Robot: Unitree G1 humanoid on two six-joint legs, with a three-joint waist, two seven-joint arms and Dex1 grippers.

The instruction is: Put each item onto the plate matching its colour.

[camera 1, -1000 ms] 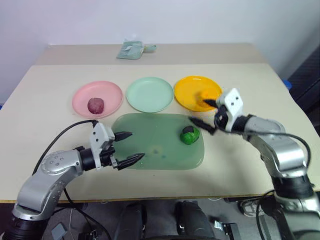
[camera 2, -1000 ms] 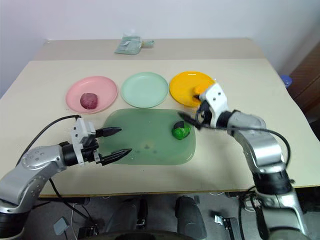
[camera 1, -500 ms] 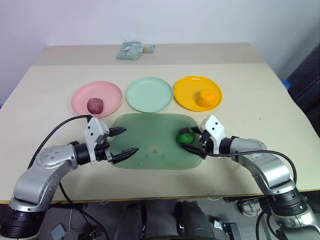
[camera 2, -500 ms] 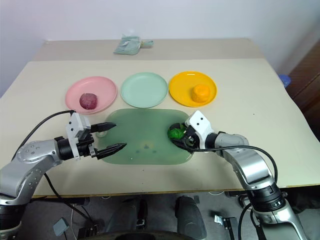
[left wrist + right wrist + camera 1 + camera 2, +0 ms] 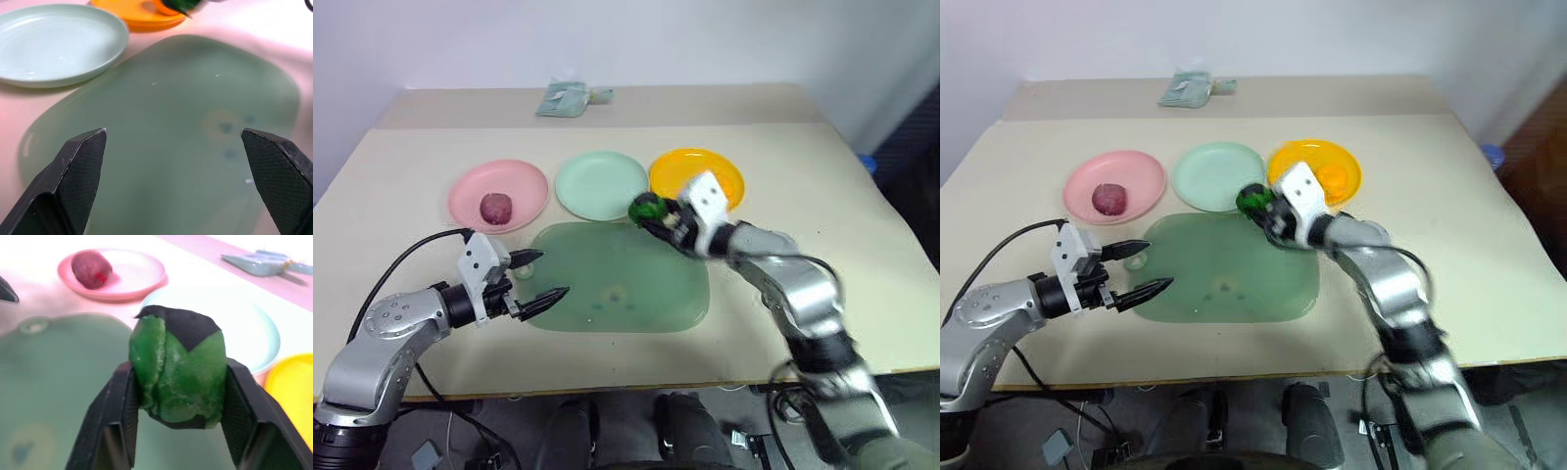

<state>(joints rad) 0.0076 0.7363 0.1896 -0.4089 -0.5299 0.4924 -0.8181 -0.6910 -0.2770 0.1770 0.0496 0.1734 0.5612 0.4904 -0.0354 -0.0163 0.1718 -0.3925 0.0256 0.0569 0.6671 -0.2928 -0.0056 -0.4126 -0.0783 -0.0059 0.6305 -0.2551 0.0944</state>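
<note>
My right gripper (image 5: 651,210) is shut on the green ball with a black patch (image 5: 177,367) and holds it in the air, over the near edge of the mint green plate (image 5: 597,181) and the far edge of the translucent green board (image 5: 626,294). The maroon ball (image 5: 495,207) lies on the pink plate (image 5: 524,176). The orange ball (image 5: 1332,177) sits on the yellow-orange plate (image 5: 680,166), partly hidden behind my right hand. My left gripper (image 5: 548,275) is open and empty, low over the board's left end.
A folded teal cloth (image 5: 568,100) lies at the back of the table. A black cable (image 5: 406,264) loops from my left arm over the table's left part. The table's right edge drops off beyond my right arm.
My right gripper closed on the green ball, lifted it off the board and carried it up and left toward the mint plate. My left gripper drifted slightly left, still open.
</note>
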